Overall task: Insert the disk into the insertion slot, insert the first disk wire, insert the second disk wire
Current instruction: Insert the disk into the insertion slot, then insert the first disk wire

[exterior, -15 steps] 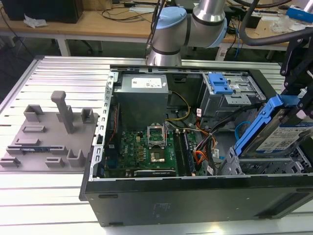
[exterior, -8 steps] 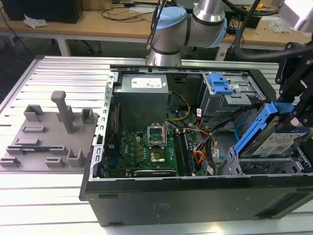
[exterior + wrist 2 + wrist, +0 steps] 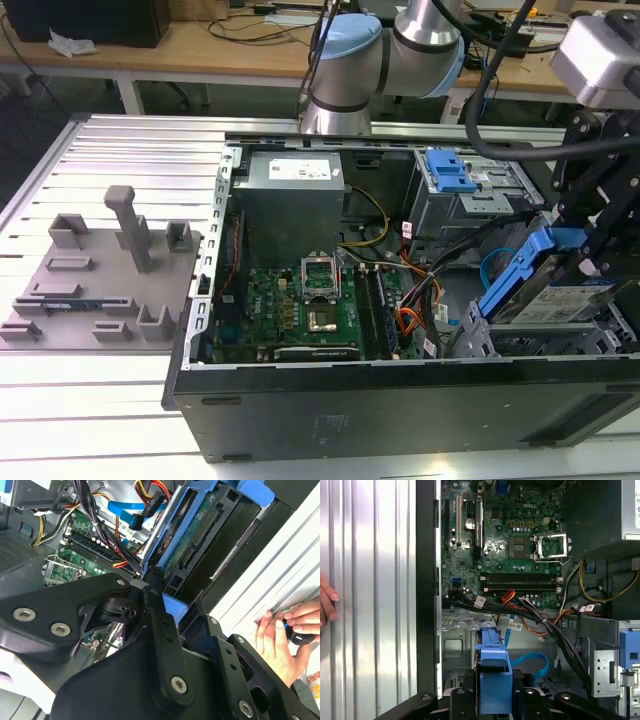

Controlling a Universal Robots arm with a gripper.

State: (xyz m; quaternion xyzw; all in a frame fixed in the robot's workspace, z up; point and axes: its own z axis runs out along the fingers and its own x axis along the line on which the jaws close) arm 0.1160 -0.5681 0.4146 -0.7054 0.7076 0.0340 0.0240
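The end effector (image 3: 495,702) is clenched on the disk (image 3: 555,295), its black fingers (image 3: 468,696) pressing either side of the blue carrier. In the exterior view the disk hangs tilted over the near corner of the open computer case (image 3: 400,400), at the exterior view's right. Its long axis slopes down toward the exterior view's left. The insertion slot (image 3: 472,338), a low bay of grey sheet metal, lies just below and beside the disk's lower end, so the disk is not yet seated. The white label on the disk carries print that cannot be made out. In the second wrist view a person's hand (image 3: 280,640) rests on the ribbed counter (image 3: 130,160) beside the case. Farther in lie the green motherboard (image 3: 300,300) and a bundle of loose cables (image 3: 420,300). Beyond them stand the grey power supply (image 3: 290,200), whose white sticker is unreadable, and the taller cage with its blue latch (image 3: 450,170).
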